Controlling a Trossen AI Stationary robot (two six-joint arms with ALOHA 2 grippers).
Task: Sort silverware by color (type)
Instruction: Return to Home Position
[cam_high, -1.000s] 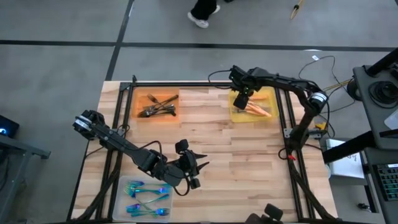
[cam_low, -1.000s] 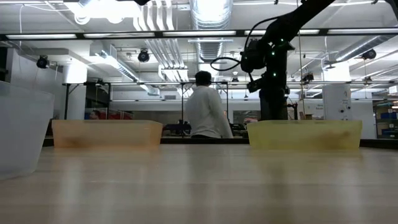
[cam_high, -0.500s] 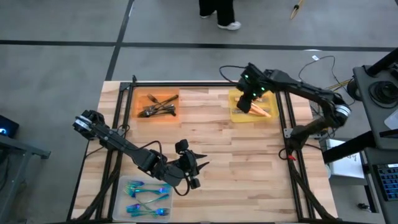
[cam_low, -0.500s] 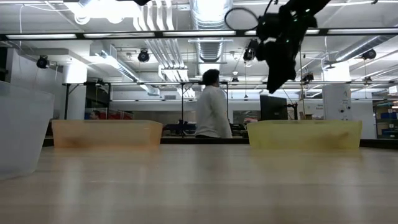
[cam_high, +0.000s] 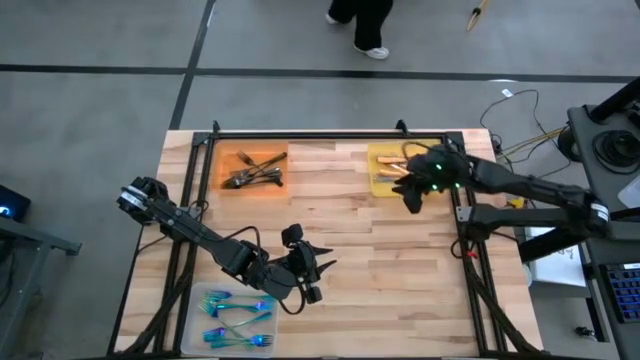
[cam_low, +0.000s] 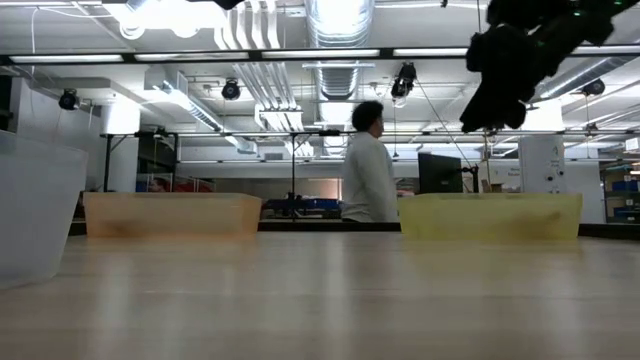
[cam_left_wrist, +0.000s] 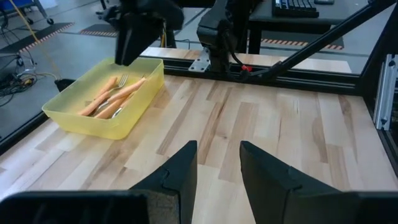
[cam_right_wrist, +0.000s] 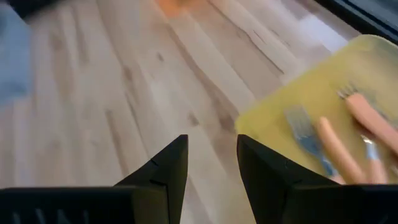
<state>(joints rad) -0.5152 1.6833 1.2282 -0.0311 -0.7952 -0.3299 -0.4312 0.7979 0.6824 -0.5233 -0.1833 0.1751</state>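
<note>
The silverware lies sorted in three trays. Dark grey forks (cam_high: 255, 172) lie in the orange tray (cam_high: 222, 168). Orange-handled forks (cam_left_wrist: 112, 94) lie in the yellow tray (cam_high: 380, 178), also seen as orange-handled forks (cam_right_wrist: 348, 134) in the right wrist view. Blue-teal utensils (cam_high: 238, 318) lie in the clear tray (cam_high: 200, 330). My right gripper (cam_high: 411, 198) hovers open and empty above the yellow tray's near edge. My left gripper (cam_high: 325, 263) is open and empty over the bare table, just beyond the clear tray.
Black frame rails (cam_high: 320, 134) run along the table's far, left and right sides. Bare wood (cam_high: 380, 270) spreads between the trays. A person (cam_low: 368, 180) walks in the room beyond the far edge. In the low view my right gripper (cam_low: 500, 80) hangs high above the yellow tray (cam_low: 490, 215).
My right gripper has drawn back from over the middle of the yellow tray toward the table's near and right edges, its arm swinging out to the right, and it has tipped. The forks in the tray stay put. The person beyond the table has walked right.
</note>
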